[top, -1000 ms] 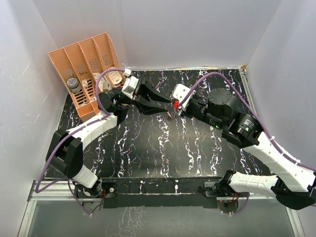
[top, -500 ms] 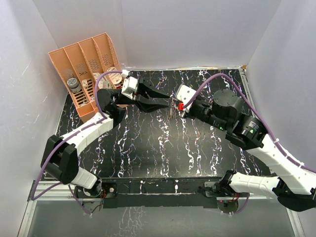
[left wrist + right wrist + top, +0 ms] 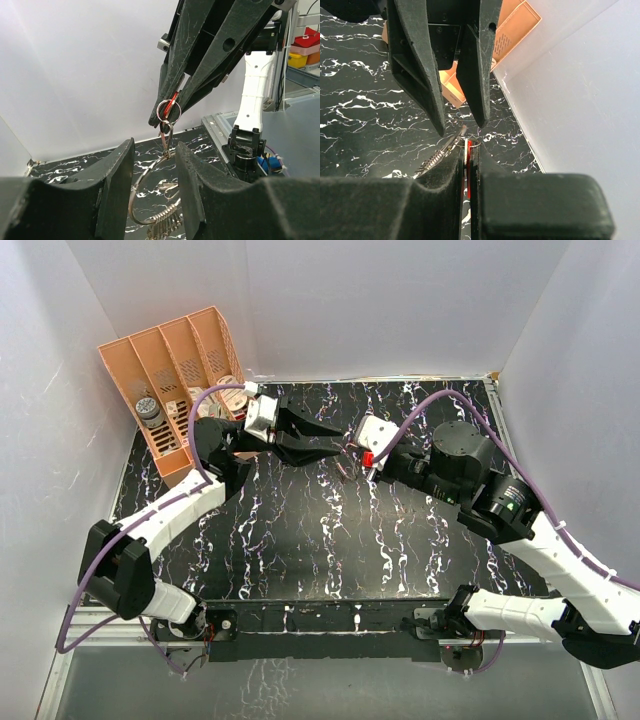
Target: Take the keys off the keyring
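My right gripper [image 3: 468, 150] is shut on a red-headed key [image 3: 469, 170], with a thin silver sliver pressed beside it. The small silvery keyring [image 3: 478, 143] sticks out past its fingertips. In the left wrist view the same keyring [image 3: 159, 107] hangs from the right gripper [image 3: 167, 112], and a larger wire loop with a coil [image 3: 167, 216] dangles below it. My left gripper [image 3: 154, 145] stands open, its jaws either side of that loop, with no grip showing. From above, the left gripper [image 3: 340, 437] and right gripper [image 3: 362, 452] meet tip to tip above the table, the red key [image 3: 368, 457] between them.
An orange slotted rack [image 3: 170, 390] holding small items stands at the back left of the black marbled table [image 3: 300, 540]. White walls close in the back and both sides. The rack [image 3: 515, 25] also shows behind the left fingers in the right wrist view.
The left gripper has shifted slightly toward the back wall, still tip to tip with the right. The right one keeps its hold on the red key. The left jaws have kept the same gap.
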You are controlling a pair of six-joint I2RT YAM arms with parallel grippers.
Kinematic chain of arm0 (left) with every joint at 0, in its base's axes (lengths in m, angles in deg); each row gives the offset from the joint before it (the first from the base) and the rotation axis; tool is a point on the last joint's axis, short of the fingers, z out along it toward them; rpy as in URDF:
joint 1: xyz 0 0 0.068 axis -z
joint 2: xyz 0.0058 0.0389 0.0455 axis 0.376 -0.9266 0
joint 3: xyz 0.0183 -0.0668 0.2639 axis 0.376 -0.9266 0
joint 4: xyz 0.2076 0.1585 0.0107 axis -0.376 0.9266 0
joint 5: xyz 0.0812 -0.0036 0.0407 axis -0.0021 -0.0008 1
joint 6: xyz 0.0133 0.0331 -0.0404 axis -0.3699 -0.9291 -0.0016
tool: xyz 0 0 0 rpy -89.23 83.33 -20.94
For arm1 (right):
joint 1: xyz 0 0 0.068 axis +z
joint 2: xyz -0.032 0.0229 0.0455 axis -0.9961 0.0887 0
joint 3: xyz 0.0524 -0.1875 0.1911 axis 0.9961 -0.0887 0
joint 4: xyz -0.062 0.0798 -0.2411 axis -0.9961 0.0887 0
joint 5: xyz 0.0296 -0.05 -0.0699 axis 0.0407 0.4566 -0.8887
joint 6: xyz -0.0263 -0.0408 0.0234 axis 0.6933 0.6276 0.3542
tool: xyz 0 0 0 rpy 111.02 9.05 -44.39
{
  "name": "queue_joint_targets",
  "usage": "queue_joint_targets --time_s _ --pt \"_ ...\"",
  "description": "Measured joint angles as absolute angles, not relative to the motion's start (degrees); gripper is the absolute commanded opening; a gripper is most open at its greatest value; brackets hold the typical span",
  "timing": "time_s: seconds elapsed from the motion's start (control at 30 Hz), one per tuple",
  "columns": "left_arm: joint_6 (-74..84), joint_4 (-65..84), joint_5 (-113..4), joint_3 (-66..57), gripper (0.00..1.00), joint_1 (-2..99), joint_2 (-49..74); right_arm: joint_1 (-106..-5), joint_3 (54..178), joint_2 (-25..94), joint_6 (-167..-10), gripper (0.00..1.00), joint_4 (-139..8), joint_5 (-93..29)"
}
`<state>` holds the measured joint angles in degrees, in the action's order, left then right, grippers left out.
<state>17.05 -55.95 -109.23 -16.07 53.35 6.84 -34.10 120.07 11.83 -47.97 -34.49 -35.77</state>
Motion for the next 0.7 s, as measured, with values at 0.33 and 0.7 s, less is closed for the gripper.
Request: queue_joint_targets --time_s 0.33,0.7 --pt "23.6 -61.81 -112.42 -15.85 0.37 53.35 4.55 -34.1 120.09 11.85 -47.97 0.0 -34.49 -34.86" --pt "29.07 -66.57 -114.28 -14.69 0.36 53.75 1.27 -34.1 120.09 12.83 -47.9 0.0 -34.52 -34.09"
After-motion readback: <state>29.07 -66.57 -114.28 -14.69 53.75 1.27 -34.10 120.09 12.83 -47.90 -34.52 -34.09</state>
